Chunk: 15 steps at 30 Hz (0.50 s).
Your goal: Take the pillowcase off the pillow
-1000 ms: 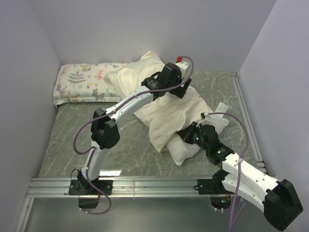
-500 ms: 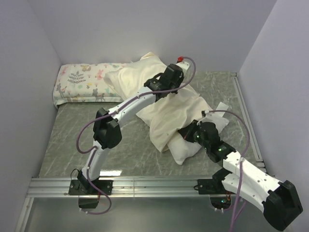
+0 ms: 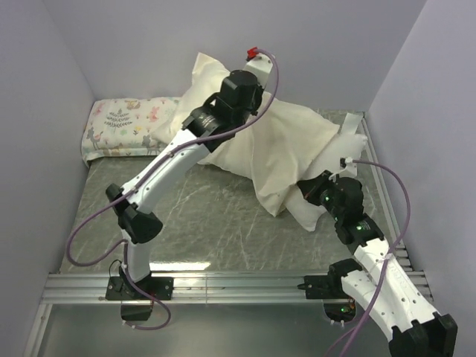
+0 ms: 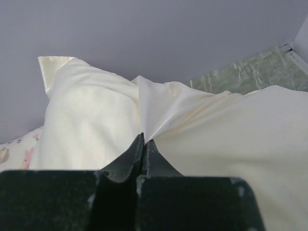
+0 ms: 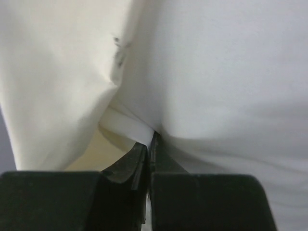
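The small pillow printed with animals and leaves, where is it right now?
Top view: the small printed pillow lies at the green marbled table's far left corner, beside the raised cream fabric pillowcase.

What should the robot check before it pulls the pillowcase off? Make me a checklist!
1. Grip of left gripper on pillowcase: ok, shut on a fold.
2. Grip of right gripper on pillow: ok, shut on its near end.
3. Pillowcase off the pillow: not ok, it covers most of it.
4. Room from the printed pillow: cannot tell, the pillowcase hangs close to it.
5. Hold firm enough not to slip: cannot tell.
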### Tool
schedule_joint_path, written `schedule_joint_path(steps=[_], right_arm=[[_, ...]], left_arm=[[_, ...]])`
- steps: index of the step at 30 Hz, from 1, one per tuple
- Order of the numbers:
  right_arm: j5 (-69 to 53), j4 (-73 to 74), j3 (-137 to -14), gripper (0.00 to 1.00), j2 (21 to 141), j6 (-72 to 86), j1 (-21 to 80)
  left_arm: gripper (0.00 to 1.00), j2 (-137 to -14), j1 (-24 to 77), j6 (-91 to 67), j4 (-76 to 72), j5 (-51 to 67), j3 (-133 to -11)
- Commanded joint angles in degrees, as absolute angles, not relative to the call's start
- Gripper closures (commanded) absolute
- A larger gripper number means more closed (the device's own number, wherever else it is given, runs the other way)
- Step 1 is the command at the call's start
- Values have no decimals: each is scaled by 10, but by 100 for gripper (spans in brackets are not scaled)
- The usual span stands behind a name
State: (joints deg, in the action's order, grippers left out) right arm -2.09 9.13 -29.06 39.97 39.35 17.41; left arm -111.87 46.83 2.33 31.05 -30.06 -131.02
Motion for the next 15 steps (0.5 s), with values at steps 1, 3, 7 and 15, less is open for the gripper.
schedule_joint_path(steps=[1, 3, 7, 15], right_arm=[[-30, 150, -324, 100, 389, 363, 142], [-38, 159, -333, 100, 384, 359, 115], [-51, 178, -369, 100, 381, 343, 63], [-102, 214, -389, 100, 399, 295, -100]], left_arm=[[100, -1001, 459, 46, 215, -391, -1328], [100, -993, 460, 51, 222, -408, -1335], [100, -974, 448, 51, 256, -468, -1299], [100, -870, 197, -243, 384, -346, -1076]])
